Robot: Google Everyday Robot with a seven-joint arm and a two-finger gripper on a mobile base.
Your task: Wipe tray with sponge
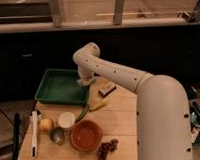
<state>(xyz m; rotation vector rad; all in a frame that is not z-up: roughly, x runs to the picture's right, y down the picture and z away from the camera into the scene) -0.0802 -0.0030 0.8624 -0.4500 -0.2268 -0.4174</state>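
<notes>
The green tray sits at the back left of the wooden table. My gripper points down at the tray's right side, just inside its right rim, at the end of the white arm that reaches in from the right. A small greyish patch shows at the gripper's fingertips, above the tray floor. I cannot tell whether it is the sponge. No blue-purple sponge shows plainly anywhere else.
A tan-and-black block lies right of the tray. In front are a yellow item, a green pod, a white cup, an orange bowl, grapes, a yellow fruit and a white-handled tool.
</notes>
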